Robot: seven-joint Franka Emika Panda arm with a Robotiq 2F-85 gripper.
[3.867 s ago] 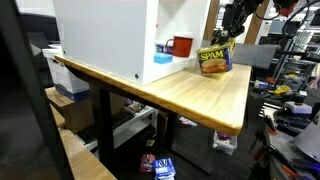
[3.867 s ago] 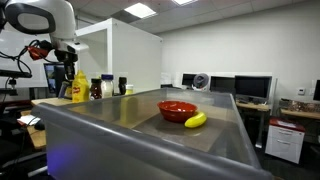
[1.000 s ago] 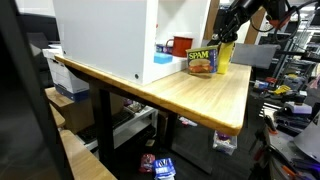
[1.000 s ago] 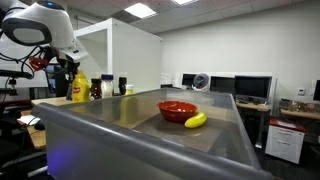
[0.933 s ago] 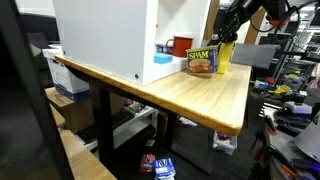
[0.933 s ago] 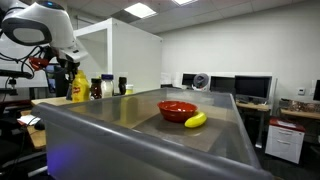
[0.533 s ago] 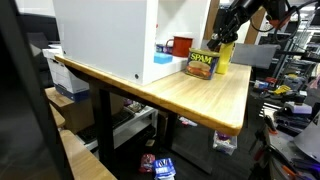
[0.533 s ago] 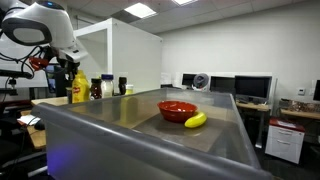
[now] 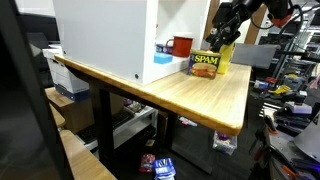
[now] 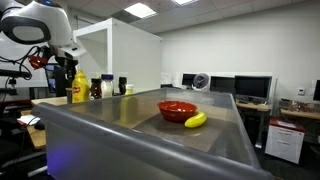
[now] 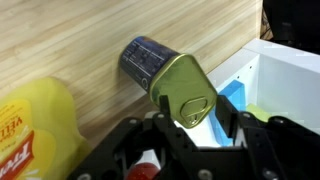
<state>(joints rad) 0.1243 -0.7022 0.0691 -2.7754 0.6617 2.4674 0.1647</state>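
Above the Spam can on the table, hand seemingly spread; yellow bottle beside.

spam can on table beside mustard bottle

A wooden table carries a large white cabinet along its left side, a labelled can standing on the bare wood beside it, and a yellow bottle just behind the can.
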